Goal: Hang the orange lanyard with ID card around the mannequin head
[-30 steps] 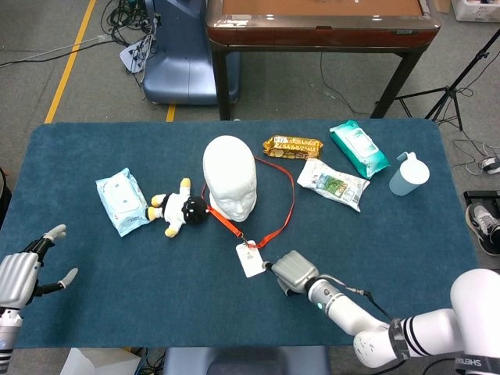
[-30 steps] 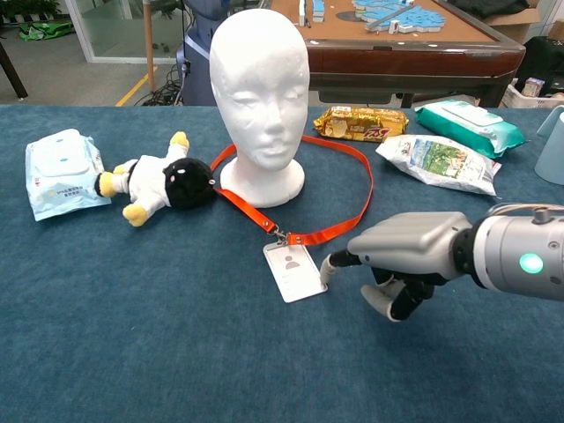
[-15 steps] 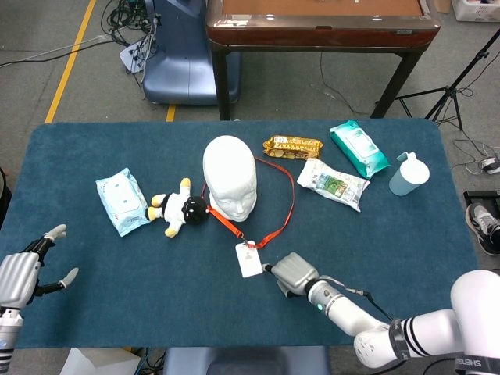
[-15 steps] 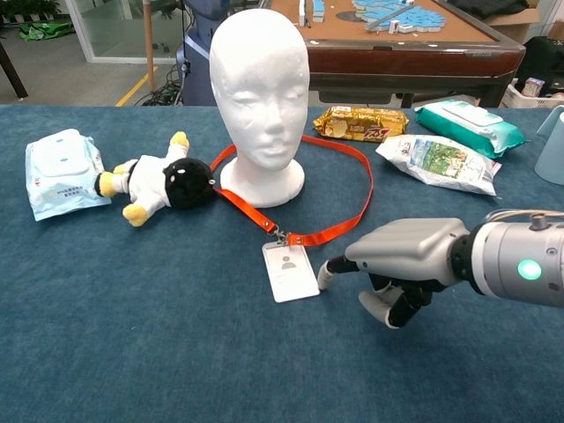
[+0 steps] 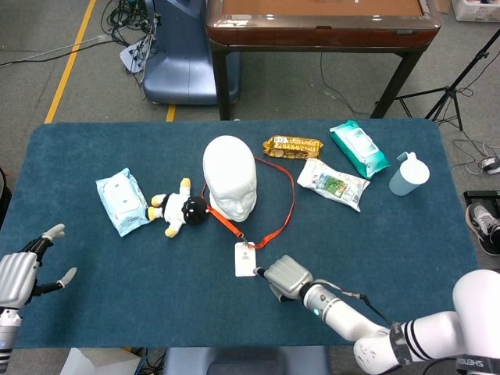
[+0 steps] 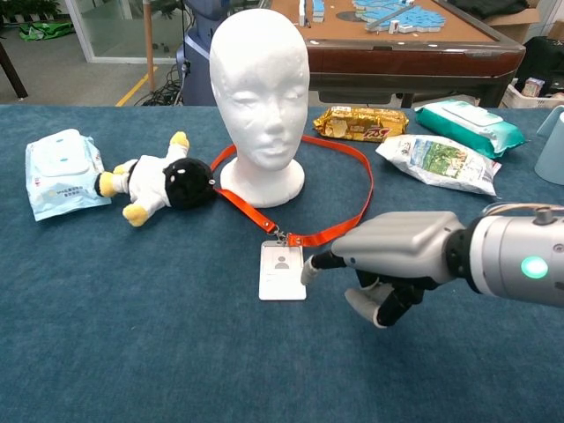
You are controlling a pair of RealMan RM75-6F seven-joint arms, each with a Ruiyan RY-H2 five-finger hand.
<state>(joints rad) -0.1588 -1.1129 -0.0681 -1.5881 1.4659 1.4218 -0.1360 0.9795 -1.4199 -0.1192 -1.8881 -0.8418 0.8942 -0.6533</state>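
Head view: the orange lanyard (image 5: 287, 199) loops around the mannequin head (image 5: 230, 177) on the blue surface (image 5: 117, 273); left hand (image 5: 19, 273) spread wide.

Chest view: right hand (image 6: 388, 260), holding nothing, one extended fingertip touching the ID card (image 6: 282, 271), other fingers curled.

Right arm reaching in low from lower right, forearm w/ a green light. Right hand (image 6: 388, 260) palm down just above the table, one fingertip (image 6: 309, 269) stretched fwd, others curled under, nothing held. Left hand (image 5: 22, 269) at far left edge, fingers apart, holding nothing, wrist mostly out of frame.
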